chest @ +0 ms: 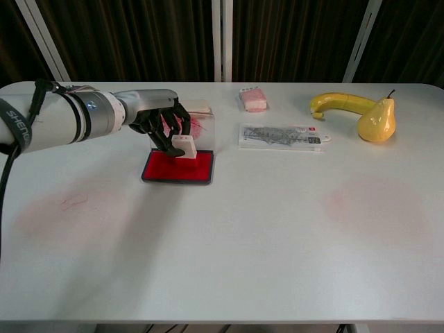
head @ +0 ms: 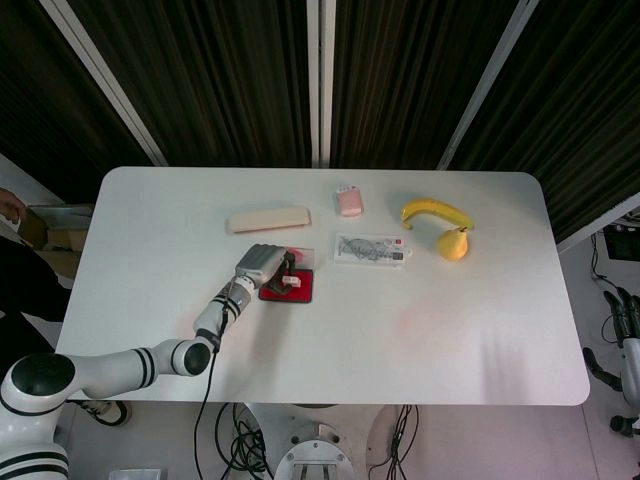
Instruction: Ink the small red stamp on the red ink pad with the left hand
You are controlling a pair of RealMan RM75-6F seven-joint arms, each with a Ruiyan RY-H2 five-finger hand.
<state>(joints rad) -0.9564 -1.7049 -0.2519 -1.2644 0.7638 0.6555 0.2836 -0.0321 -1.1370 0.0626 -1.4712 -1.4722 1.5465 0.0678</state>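
Dark vertical slats with pale posts are standing behind a white table (head: 330, 340) with rounded corners, which is filling most of both views. At the far left edge of the head view a cardboard box (head: 62, 232) is sitting beside the table.

The left arm (chest: 62, 123) is reaching in across the table from the left. Its left hand (chest: 161, 123) is hovering over the red ink pad (chest: 179, 166), with the dark fingers (chest: 166, 139) curling down and clamping the small red stamp (chest: 185, 148) by its pale handle. The stamp is sitting over the right part of the pad's red surface, apparently down on it, though contact cannot be told for certain. The pad's clear lid (chest: 205, 128) is standing upright at the back, smeared with red ink.

Behind the pad a long beige block (head: 268, 219) is lying flat. To the right of the pad a flat clear packet (chest: 281, 135) with printed paper is lying, and behind it a small pink and white eraser-like piece (chest: 252, 99) is resting. Further right a yellow banana (chest: 338, 103) is touching a yellow pear (chest: 377, 122).

The right hand (head: 625, 330) is hanging off the table's right edge in the head view; it is open, with its thumb apart from its fingers.
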